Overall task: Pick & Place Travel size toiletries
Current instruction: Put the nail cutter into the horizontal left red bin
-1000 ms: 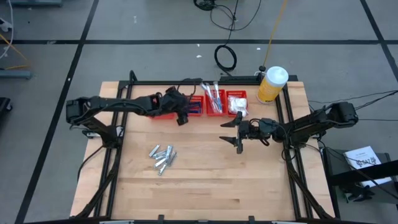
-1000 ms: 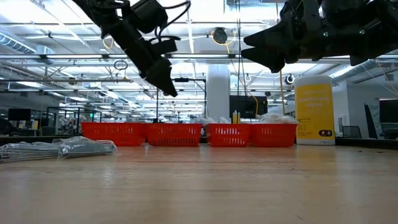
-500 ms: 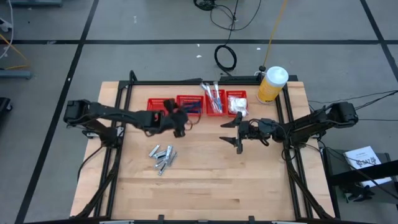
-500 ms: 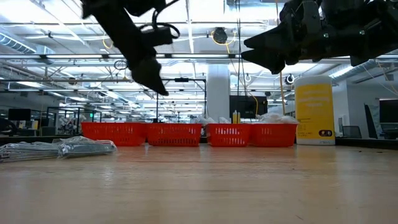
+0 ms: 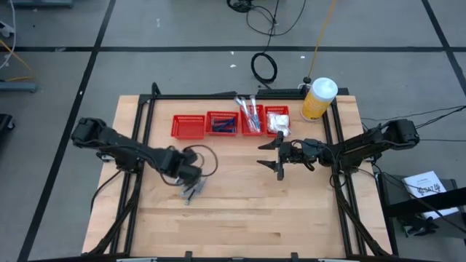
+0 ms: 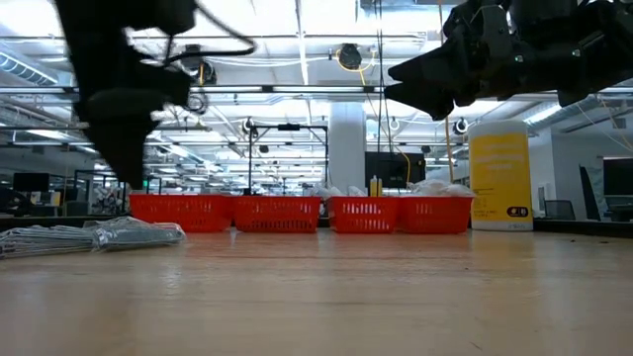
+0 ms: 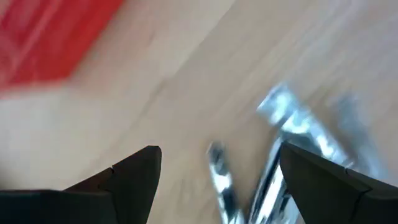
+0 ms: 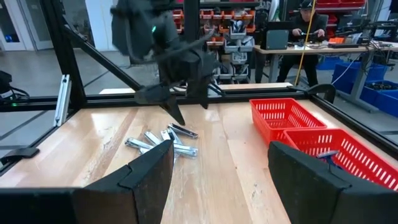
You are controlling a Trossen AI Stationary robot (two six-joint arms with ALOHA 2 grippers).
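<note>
Toiletries: silvery tubes (image 5: 191,191) piled (count unclear), four red baskets (image 5: 188,126); left pincer (image 5: 191,177) open above, right pincer (image 5: 274,154) open.

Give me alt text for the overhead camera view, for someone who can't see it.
Seen from above, the left claw, open, hangs over a pile of silvery tubes on a wooden table. The right claw, open, waits near four red baskets and a yellow bottle.

Silvery tubes (image 5: 192,191): loose heap flat on bare wood, left-centre. Slim handled sticks (image 5: 250,115) in third red basket; white wrapped packets (image 5: 277,121) in fourth.
</note>
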